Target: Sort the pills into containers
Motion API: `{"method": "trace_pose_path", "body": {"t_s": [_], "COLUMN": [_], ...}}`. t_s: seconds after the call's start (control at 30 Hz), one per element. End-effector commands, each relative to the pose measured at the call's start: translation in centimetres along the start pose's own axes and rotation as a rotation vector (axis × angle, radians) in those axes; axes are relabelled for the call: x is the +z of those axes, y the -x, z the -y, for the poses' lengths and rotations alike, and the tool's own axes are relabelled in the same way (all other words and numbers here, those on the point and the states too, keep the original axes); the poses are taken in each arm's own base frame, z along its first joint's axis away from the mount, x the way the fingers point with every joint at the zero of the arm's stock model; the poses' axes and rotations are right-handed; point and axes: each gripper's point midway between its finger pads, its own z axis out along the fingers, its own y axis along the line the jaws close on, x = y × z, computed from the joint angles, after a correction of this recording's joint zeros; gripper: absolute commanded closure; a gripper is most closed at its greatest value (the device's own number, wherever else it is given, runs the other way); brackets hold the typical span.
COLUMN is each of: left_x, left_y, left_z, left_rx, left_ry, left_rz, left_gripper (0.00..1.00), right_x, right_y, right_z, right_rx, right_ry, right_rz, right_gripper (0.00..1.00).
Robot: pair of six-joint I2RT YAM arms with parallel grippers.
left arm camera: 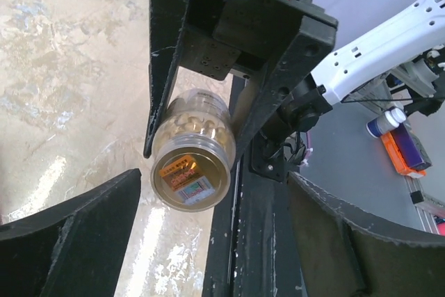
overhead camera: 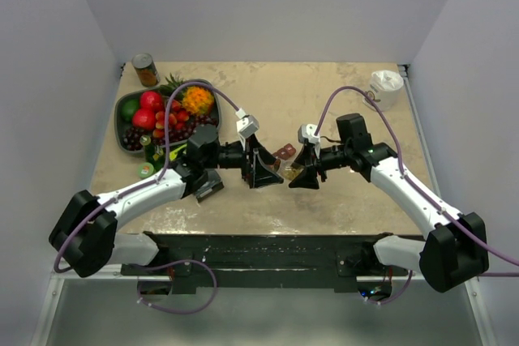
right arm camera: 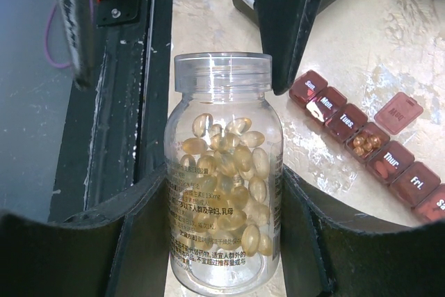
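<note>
The pills (right arm camera: 233,172) are yellowish capsules inside a small clear bottle (right arm camera: 222,193) with a clear cap on its neck. My right gripper (right arm camera: 224,179) is shut on the bottle's body and holds it above the table. In the left wrist view I see the bottle's cap in front of the right gripper's fingers (left arm camera: 161,67). My left gripper (left arm camera: 214,174) is open, its fingers wide on either side of the bottle and not touching it. The dark red container strip (right arm camera: 375,140) lies on the table near the middle, one lid flipped open over a few pills. From above, both grippers (overhead camera: 261,169) (overhead camera: 305,173) meet mid-table near the strip (overhead camera: 284,151).
A dark fruit bowl (overhead camera: 128,137) and a tin can (overhead camera: 146,69) stand at the back left. A white cup (overhead camera: 387,85) stands at the back right. A black box (overhead camera: 209,188) lies under the left arm. The black front rail (right arm camera: 128,102) runs along the table's front edge.
</note>
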Motion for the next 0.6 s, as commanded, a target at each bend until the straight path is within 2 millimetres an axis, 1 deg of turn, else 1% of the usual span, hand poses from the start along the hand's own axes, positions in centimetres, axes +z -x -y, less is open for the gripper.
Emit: {"method": "trace_pose_path", "body": {"t_s": [0.0,0.07,0.1,0.17,0.2,0.27,0.33,0.37,0.43,0.47,0.5,0.53,0.57], "left_x": [0.7,0.89,0.92,1.01,1.09,1.16,1.22,1.23,1.28,1.32,1.32,1.3,1.28], "left_y": [1.9,2.05,2.22,2.32,2.28,2.26,2.23,2.31,2.26,2.18,2.18,2.29,2.3], "left_z": [0.04,0.09,0.08,0.11,0.13,0.1,0.09,0.11,0.07,0.1,0.17,0.17,0.19], "left_rx": [0.053,0.049,0.05,0.052,0.052,0.052,0.052,0.052,0.049,0.048,0.047,0.049,0.051], "left_ry": [0.006,-0.001,-0.003,-0.006,-0.006,-0.008,-0.012,-0.012,-0.012,-0.014,-0.017,-0.018,-0.018], "left_rz": [0.03,0.034,0.038,0.042,0.042,0.041,0.037,0.037,0.033,0.031,0.031,0.033,0.033], "left_gripper": [0.15,0.19,0.24,0.26,0.3,0.35,0.43,0.49,0.56,0.66,0.72,0.8,0.95], "right_x": [-0.05,-0.05,-0.05,-0.1,-0.08,-0.05,-0.03,0.02,-0.04,-0.03,0.01,0.01,0.0], "right_y": [1.63,1.63,1.63,1.66,1.64,1.56,1.5,1.49,1.5,1.54,1.52,1.4,1.42], "right_z": [-0.23,-0.18,-0.18,-0.16,-0.15,-0.16,-0.11,-0.15,-0.06,-0.08,-0.08,0.01,0.03], "right_rx": [-0.045,-0.045,-0.045,-0.046,-0.046,-0.043,-0.04,-0.04,-0.04,-0.042,-0.042,-0.037,-0.037], "right_ry": [0.021,0.021,0.021,0.019,0.018,0.02,0.017,0.021,0.017,0.017,0.016,0.013,0.011], "right_rz": [0.042,0.043,0.043,0.044,0.042,0.042,0.04,0.04,0.041,0.041,0.041,0.038,0.039], "right_gripper": [0.98,0.98,0.98,0.98,0.98,0.98,0.98,0.98,0.98,0.98,0.97,0.95,0.94]}}
